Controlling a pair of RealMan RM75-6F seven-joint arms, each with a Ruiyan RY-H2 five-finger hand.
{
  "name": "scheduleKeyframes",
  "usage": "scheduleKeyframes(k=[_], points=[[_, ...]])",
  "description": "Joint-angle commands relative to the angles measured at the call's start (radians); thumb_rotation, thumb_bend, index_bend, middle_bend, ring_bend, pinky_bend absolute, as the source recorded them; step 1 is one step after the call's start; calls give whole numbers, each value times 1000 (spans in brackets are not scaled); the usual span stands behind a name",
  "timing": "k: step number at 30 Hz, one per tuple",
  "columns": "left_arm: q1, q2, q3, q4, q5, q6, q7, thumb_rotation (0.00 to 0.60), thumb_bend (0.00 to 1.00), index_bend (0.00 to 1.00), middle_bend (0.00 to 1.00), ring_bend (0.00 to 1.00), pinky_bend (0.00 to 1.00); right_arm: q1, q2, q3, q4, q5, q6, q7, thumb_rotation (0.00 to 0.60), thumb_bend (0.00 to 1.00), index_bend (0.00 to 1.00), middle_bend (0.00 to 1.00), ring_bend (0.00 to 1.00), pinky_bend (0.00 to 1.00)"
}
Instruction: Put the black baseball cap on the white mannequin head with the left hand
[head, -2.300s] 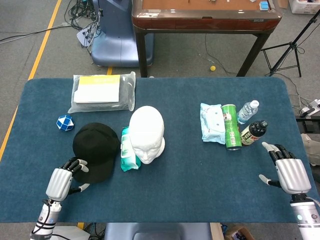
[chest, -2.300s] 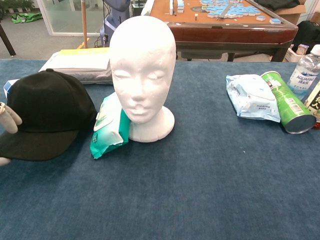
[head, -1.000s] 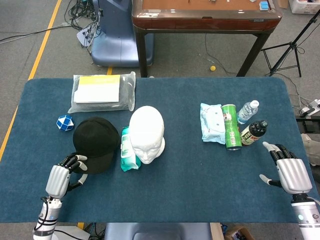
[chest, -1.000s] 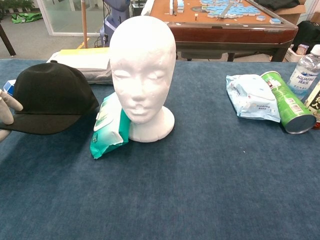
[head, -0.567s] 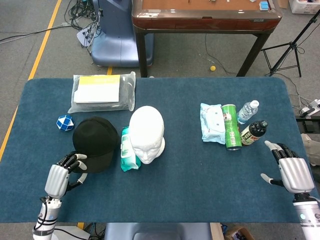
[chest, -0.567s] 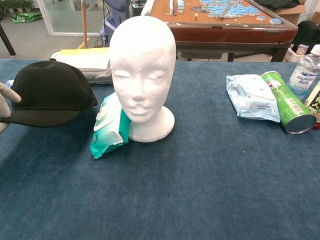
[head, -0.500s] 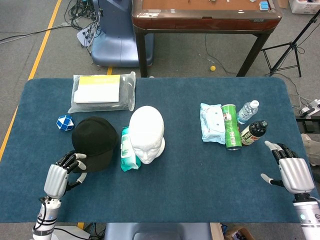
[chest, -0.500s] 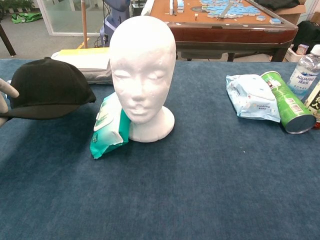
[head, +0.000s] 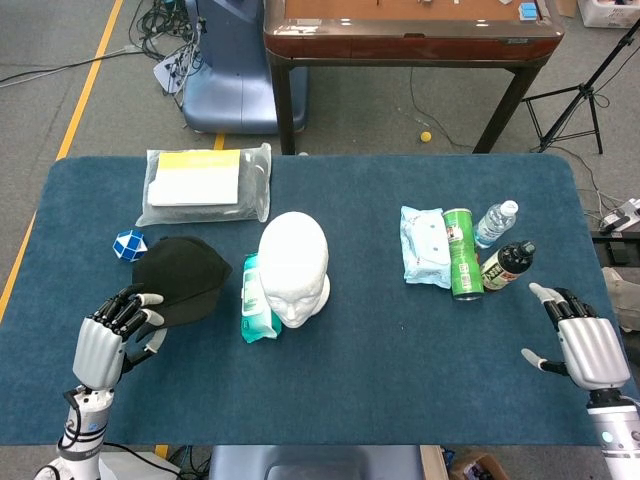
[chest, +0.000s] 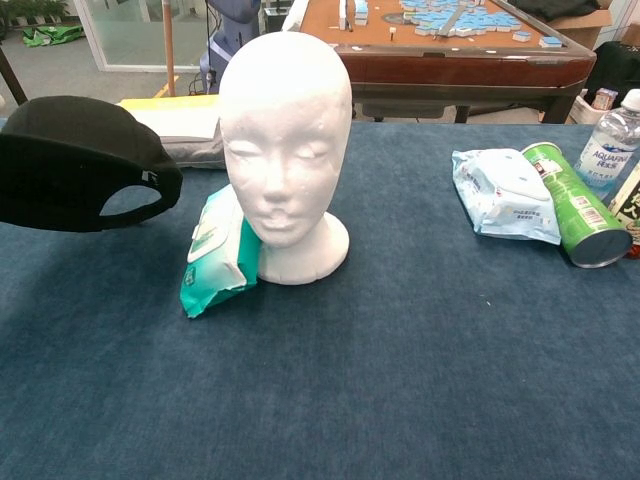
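The black baseball cap (head: 178, 280) hangs above the table left of the white mannequin head (head: 294, 265), held by its brim in my left hand (head: 105, 340). In the chest view the cap (chest: 80, 165) is tilted, its back strap opening facing the camera, and it sits at about the height of the mannequin head's face (chest: 284, 150); the left hand is outside that view. The mannequin head stands upright on its base, bare. My right hand (head: 585, 345) hovers open near the table's right front corner, holding nothing.
A green wet-wipe pack (head: 257, 300) leans against the mannequin's own right side. A bagged yellow booklet (head: 205, 183) and a blue-white cube (head: 129, 244) lie behind the cap. On the right are a wipes pack (head: 425, 246), a green can (head: 461, 253) and two bottles (head: 497, 222).
My left hand has lifted the cap off the table and tilted it, so its back opening now shows in the chest view. The right hand has stayed in place.
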Motion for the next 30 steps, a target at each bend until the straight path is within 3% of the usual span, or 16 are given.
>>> scheduleKeyframes(k=[1,15,23,30], points=[[-12,12,-7,-9,14,14,20,600,390,711,428,259,456,-1,1,0,0,-1,3,4,600,0,120,226,152,320],[-65,79,-50,-93,62,60,114,600,390,714,435,259,456,-5,3,0,2,-9,11,14,600,0,120,226,152,320],[-114,111,-93,-157,65,33,179,600,390,715,435,259,456,-7,3,0,3,-11,13,15,600,0,120,226,152,320],[-177,112,-149,-148,38,-7,193,600,391,720,439,259,456,-7,6,2,4,-9,14,24,600,0,120,226,152,320]])
